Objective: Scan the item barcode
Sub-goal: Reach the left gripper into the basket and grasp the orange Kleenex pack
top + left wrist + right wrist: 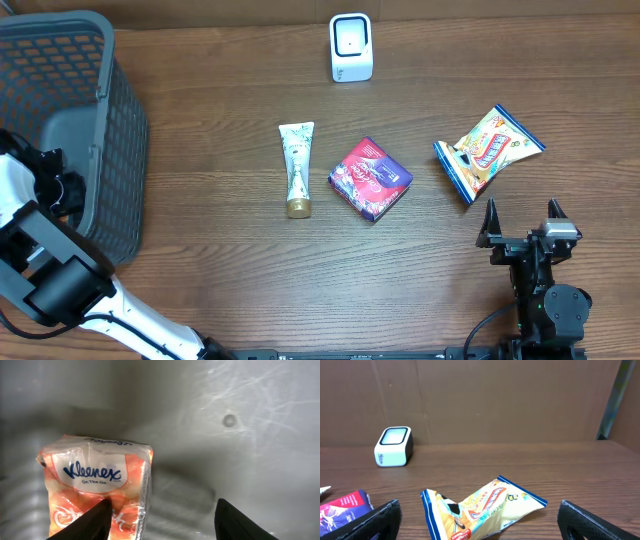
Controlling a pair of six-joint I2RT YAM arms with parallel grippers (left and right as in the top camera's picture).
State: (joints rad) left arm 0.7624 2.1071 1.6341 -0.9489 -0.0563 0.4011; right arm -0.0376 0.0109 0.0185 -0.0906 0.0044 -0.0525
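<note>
The wooden surface (220,290) carries everything. At its left edge stands the grey mesh basket (120,150), the biggest thing on it, and the left arm reaches down into it. Three packaged goods lie in a loose row across the middle, well apart from the basket: a snack bag (487,150), a purple packet (370,178) and a cream tube (296,170). The small white scanner (350,47) stands upright beyond them at the far edge.

The item being worked on appears to be the Kleenex tissue pack (95,475), which lies flat on the basket floor with its logo face up. No barcode shows on that face. I judge the step to be the pick-up, with no grasp made yet.

The left tool (163,512) hangs over the pack with its jaws apart and one edge of the pack beside bare basket floor in the gap. The pack sits off to one side, and one finger (87,522) overlaps its lower corner. From this angle I cannot tell whether that finger touches the wrapper.

The next move calls for shifting the tool sideways until the pack lies between the fingers. It can then clamp, lift the pack clear of the basket wall and turn the barcode side to the scanner.

The right tool (521,212) rests near the snack bag, spread wide and empty.
</note>
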